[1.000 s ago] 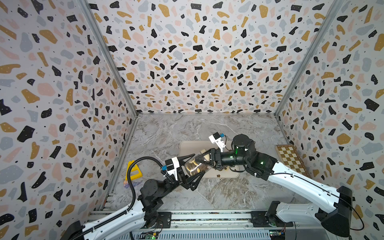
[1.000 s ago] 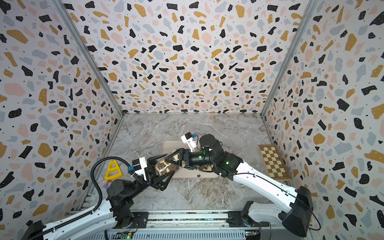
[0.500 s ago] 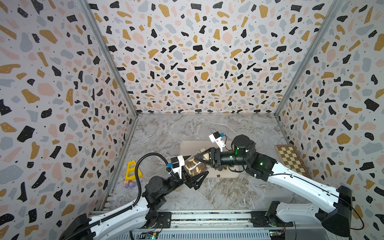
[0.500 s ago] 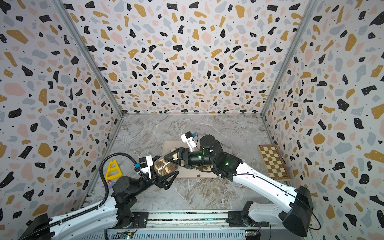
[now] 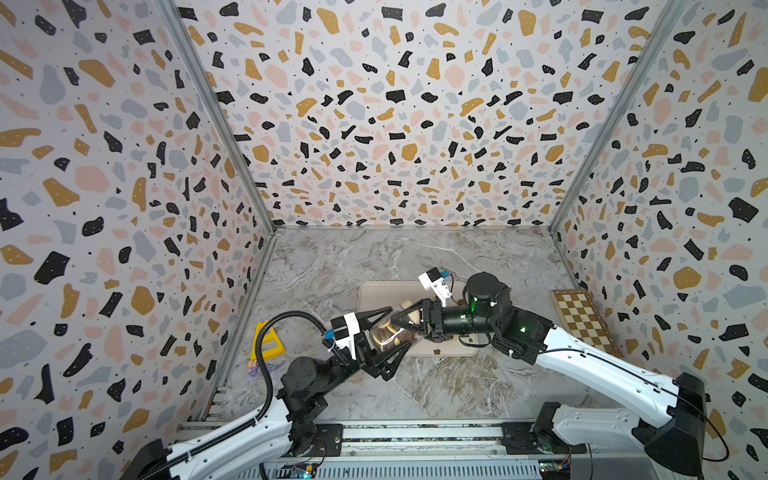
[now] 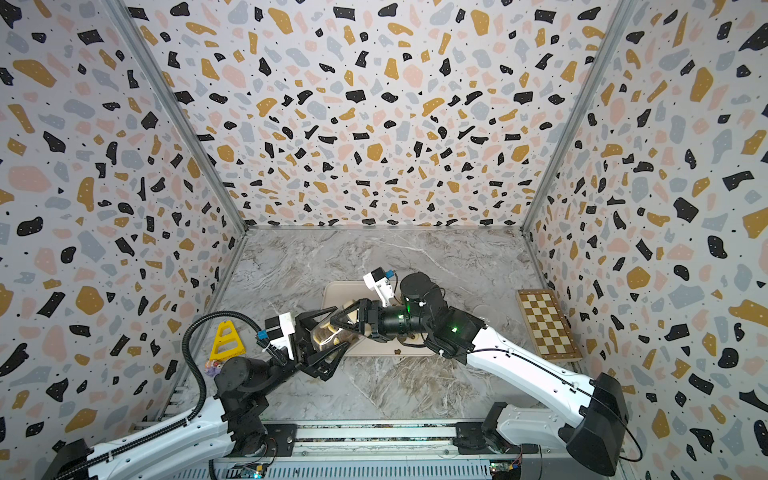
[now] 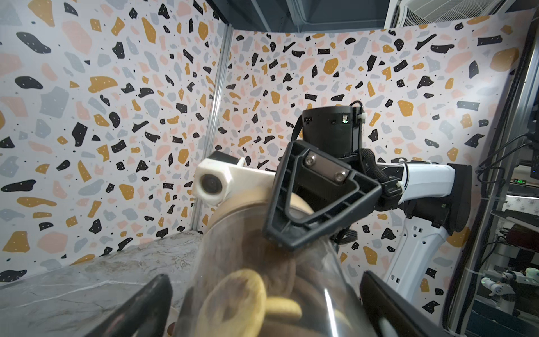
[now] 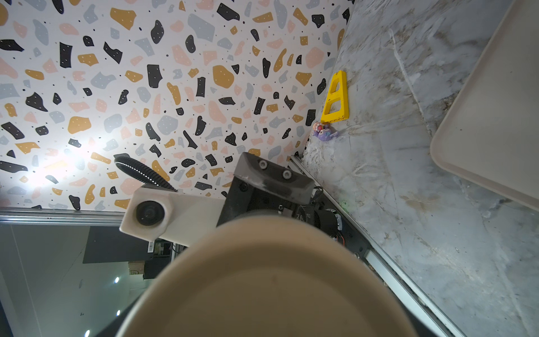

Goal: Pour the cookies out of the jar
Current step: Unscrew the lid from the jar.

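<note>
My left pincer [image 5: 397, 328] stands wide open astride the one jar [image 5: 384, 334], and my right pincer [image 5: 405, 324] is clamped on its lidded end. The jar lies sideways over the tray's [image 5: 365, 291] near-left corner, with cookies [image 7: 242, 300] inside, too packed to count. The bench [image 5: 353, 257] is marble, the walls [image 5: 395, 124] terrazzo, and one chessboard [image 5: 582, 320] lies right of the tray.

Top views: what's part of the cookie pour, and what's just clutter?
Job: jar, its lid, cookies inside, beige tray, left pincer, right pincer.
Lying about: chessboard, yellow triangle frame, small purple toy.
</note>
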`<state>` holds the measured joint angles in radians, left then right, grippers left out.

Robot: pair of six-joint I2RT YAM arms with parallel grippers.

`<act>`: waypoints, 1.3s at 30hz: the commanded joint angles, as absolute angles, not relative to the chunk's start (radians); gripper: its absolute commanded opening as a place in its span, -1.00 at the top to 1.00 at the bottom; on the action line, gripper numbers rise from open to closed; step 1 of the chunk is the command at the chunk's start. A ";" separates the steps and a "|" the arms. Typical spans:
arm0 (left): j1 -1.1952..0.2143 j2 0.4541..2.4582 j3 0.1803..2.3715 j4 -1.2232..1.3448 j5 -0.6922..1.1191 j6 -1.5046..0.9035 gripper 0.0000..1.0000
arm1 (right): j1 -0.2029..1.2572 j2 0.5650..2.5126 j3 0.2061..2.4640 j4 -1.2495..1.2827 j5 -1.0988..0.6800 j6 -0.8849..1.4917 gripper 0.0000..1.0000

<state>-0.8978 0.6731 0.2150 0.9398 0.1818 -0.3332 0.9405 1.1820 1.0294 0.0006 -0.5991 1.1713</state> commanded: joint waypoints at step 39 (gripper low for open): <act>-0.894 0.659 0.285 0.826 0.215 -0.201 1.00 | 0.901 1.096 1.142 -0.218 -0.491 1.093 -0.99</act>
